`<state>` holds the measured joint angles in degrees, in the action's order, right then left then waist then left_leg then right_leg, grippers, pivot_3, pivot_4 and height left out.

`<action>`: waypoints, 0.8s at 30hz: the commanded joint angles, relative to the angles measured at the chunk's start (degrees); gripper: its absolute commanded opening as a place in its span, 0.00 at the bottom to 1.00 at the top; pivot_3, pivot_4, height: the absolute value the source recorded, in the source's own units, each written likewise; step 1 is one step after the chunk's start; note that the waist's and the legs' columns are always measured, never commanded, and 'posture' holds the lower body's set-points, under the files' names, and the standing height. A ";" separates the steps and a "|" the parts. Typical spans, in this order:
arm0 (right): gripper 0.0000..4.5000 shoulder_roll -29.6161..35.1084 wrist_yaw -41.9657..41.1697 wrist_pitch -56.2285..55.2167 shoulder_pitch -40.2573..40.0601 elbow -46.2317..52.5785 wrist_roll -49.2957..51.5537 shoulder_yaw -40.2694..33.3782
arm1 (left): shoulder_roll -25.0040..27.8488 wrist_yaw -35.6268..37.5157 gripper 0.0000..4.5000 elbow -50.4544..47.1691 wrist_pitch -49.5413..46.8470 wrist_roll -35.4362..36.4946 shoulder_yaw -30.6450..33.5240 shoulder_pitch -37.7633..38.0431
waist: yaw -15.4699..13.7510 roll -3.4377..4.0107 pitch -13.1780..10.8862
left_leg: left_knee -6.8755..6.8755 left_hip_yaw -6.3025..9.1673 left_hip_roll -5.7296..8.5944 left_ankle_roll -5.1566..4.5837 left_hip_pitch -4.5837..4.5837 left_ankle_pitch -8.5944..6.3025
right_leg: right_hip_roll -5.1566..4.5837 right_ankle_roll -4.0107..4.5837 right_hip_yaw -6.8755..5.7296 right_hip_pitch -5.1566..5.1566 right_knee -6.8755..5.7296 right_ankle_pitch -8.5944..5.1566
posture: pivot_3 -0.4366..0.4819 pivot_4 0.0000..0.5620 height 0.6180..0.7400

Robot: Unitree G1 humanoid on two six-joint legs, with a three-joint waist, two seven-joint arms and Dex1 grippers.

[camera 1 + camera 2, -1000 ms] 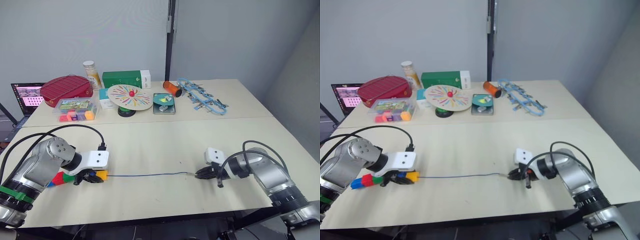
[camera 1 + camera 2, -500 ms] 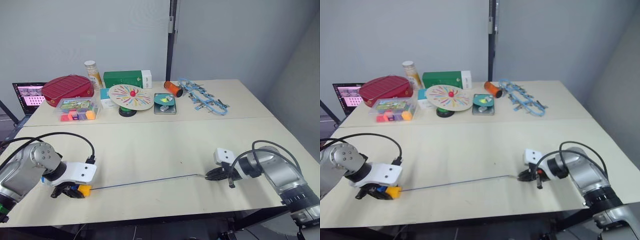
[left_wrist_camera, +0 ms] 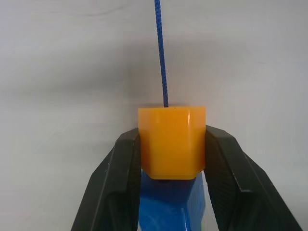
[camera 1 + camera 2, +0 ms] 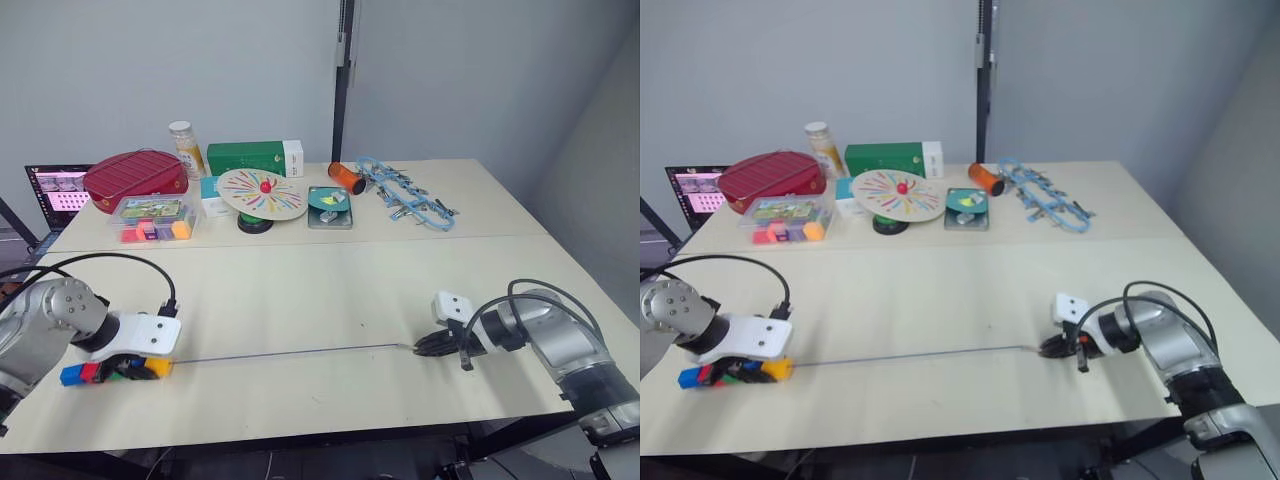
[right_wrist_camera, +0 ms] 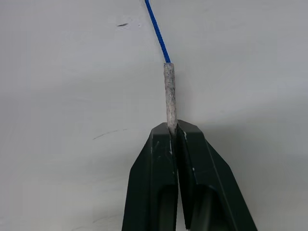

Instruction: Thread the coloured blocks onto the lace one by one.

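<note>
The dark-blue lace (image 4: 290,353) lies stretched across the near part of the table. A row of coloured blocks (image 4: 105,371) sits on its left end: blue, red, green, blue, then orange-yellow (image 4: 160,367). My left gripper (image 4: 148,366) is shut on the orange-yellow block (image 3: 172,142), and the lace (image 3: 161,57) comes out of that block's far face. A blue block (image 3: 168,204) sits right behind it. My right gripper (image 4: 425,345) is shut on the pale stiff tip (image 5: 168,91) of the lace, low over the table at the right.
Along the far side stand a red case (image 4: 133,176), a clear tray (image 4: 152,217) of pink, purple and orange pieces, a green box (image 4: 250,158), a striped disc (image 4: 260,193), an orange cup (image 4: 346,177) and a light-blue chain tangle (image 4: 405,195). A laptop (image 4: 55,188) sits far left.
My left gripper has moved left and nearer with the blocks, while the right gripper moved right with the tip. The lace between them is now longer and straighter.
</note>
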<state>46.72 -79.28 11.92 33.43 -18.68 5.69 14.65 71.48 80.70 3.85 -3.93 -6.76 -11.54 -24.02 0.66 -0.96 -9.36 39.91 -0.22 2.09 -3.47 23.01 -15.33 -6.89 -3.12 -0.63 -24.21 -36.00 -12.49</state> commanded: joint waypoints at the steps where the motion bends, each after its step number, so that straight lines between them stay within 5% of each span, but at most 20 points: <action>1: 0.00 0.32 1.69 -0.79 0.39 -2.61 -1.90 -0.74 | -0.54 -0.97 0.29 3.06 3.40 -2.36 -0.45 -1.69 | 0.04 0.00 0.00 | 0.00 0.00 0.00 0.00 -0.01 0.00 | 0.00 0.00 0.01 0.00 -0.01 0.00 | 0.48 0.27 1.00; 17: 0.00 -2.57 1.68 -1.53 1.88 -2.79 -1.02 -0.32 | -3.43 -0.78 0.29 2.60 5.02 -1.86 -0.31 -0.03 | 0.08 -0.03 0.01 | -0.01 -0.01 -0.02 0.00 -0.10 0.00 | 0.00 0.00 0.05 0.03 -0.06 0.00 | 0.48 0.27 1.00; 19: 0.16 -3.35 3.05 -2.47 2.71 -3.59 -1.99 -0.26 | -3.29 -0.50 0.53 2.06 4.75 -1.25 0.19 0.45 | 0.19 -0.03 0.01 | -0.01 -0.01 -0.02 0.00 -0.10 0.00 | 0.00 0.00 0.06 0.03 -0.08 0.00 | 0.48 0.27 1.00; 24: 0.52 -3.31 3.28 -3.25 3.12 -5.12 -1.07 -2.39 | -3.12 -1.41 0.87 1.05 3.17 3.70 5.28 1.32 | 0.22 -0.03 0.00 | -0.04 -0.02 -0.02 0.00 -0.06 0.00 | 0.01 0.01 0.07 -0.05 -0.10 0.00 | 0.48 0.27 1.00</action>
<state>43.30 -76.00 9.43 36.38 -22.72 3.87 13.92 67.78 79.57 5.52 -0.26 -5.55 -9.93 -22.39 0.88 -1.00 -9.36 39.87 -0.24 2.06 -3.47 22.96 -15.33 -6.89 -3.11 -0.55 -24.27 -36.10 -12.49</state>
